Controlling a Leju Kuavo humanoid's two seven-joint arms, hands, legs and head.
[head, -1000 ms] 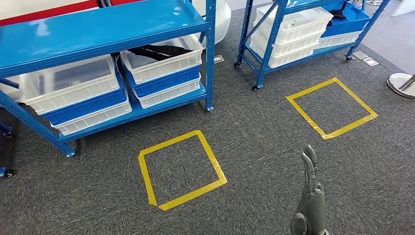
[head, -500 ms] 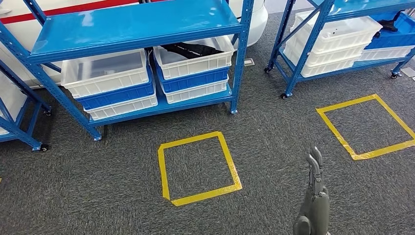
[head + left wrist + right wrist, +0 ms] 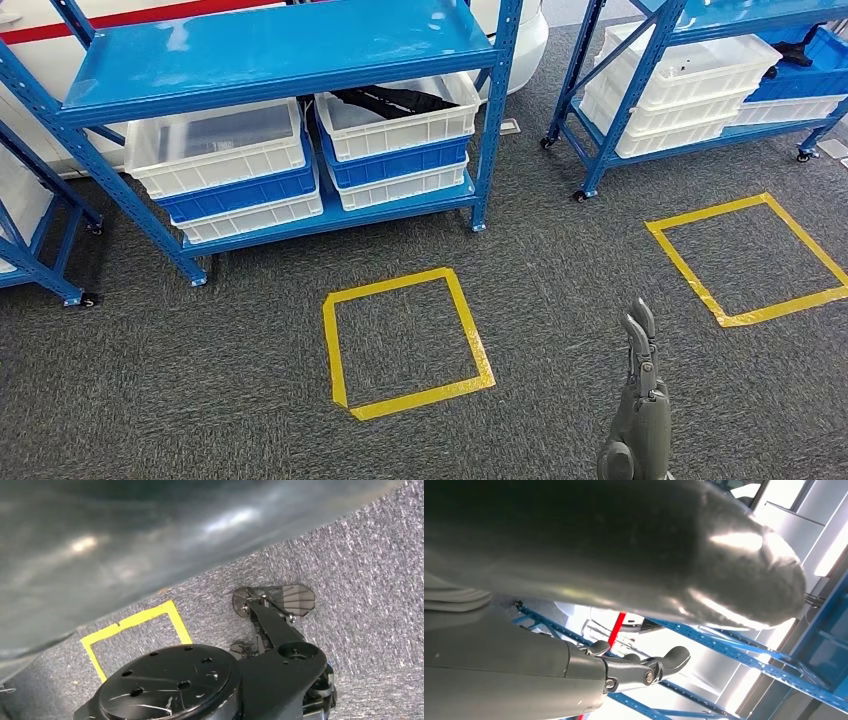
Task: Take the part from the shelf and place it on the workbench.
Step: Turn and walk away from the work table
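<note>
A black part (image 3: 390, 100) lies in the upper white bin (image 3: 400, 128) on the low level of the blue shelf (image 3: 280, 50), right of centre. My right hand (image 3: 640, 400) hangs at the lower right over the carpet, well away from the shelf, fingers straight and holding nothing. In the right wrist view the same right hand (image 3: 639, 670) stretches its fingers out, with blue shelf beams behind.
White and blue bins are stacked on the shelf's low level. A second blue shelf (image 3: 632, 100) with bins stands at the back right. Two yellow tape squares (image 3: 472, 330) (image 3: 686, 270) mark the grey carpet. The left wrist view looks down at carpet and yellow tape (image 3: 135, 622).
The camera turned over the last second, so the shelf and the tape squares sit further right in the picture and straighter. My right hand hangs as before.
</note>
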